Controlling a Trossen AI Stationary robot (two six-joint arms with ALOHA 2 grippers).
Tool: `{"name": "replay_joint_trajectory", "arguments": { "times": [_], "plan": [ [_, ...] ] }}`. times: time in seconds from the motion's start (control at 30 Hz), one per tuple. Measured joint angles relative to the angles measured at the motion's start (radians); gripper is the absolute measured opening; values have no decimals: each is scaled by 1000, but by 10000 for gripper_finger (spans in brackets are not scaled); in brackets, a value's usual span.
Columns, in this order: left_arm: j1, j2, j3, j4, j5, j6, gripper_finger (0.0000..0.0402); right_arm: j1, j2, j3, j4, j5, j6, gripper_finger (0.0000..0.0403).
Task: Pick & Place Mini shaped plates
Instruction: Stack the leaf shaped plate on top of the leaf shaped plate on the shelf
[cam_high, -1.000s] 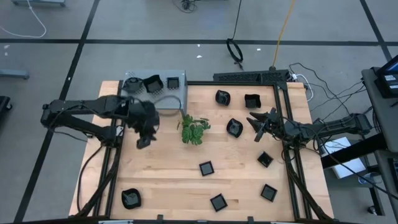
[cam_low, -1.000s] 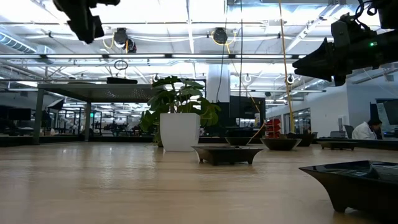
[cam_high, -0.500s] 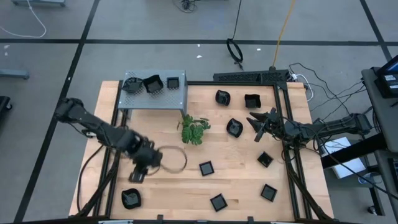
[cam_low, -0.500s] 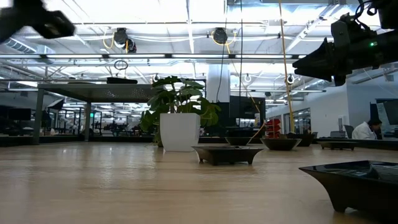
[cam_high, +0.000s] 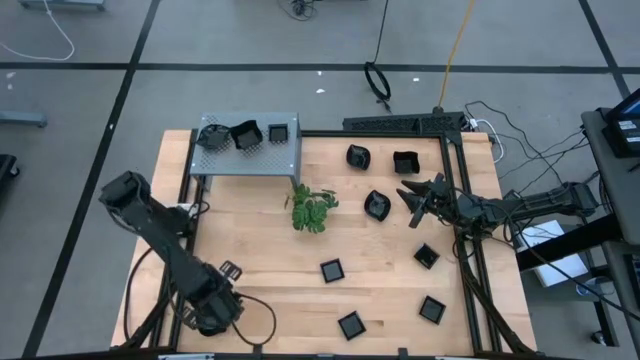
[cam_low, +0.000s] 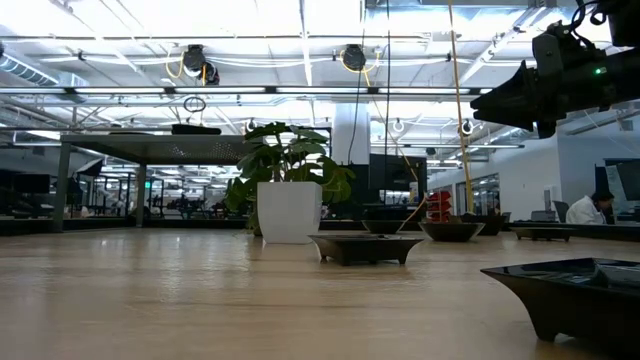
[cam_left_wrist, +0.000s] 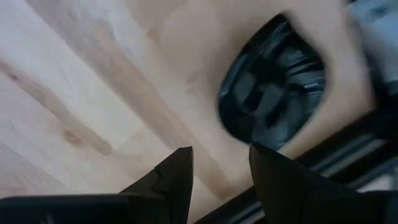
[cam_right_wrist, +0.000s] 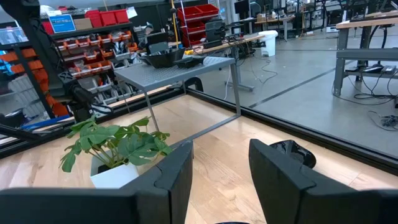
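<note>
Here the left pincer (cam_high: 212, 318) hangs low over the near-left corner of the bench (cam_high: 260, 245), its fingers (cam_left_wrist: 177, 177) parted with nothing between them. A rounded black mini plate (cam_left_wrist: 273, 84) lies on the wood just ahead of the fingertips, apart from them, close beside the dark frame rail at the bench edge. The right pincer (cam_high: 408, 197) hovers at the far-right side, fingers (cam_right_wrist: 174, 171) spread and empty; a rounded plate (cam_high: 377, 206) lies just beside it, toward the plant sprig (cam_high: 312, 209), and another dish (cam_right_wrist: 292, 151) sits ahead of its tips. More plates rest on the grey perforated box (cam_high: 250, 148).
</note>
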Motion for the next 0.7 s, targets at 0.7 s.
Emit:
{"name": "replay_joint_trajectory", "arguments": {
  "times": [0.7],
  "plan": [
    [-59,137,-25,202,-46,-64,161,0,0,0,0,0,0,145]
  ]
}}
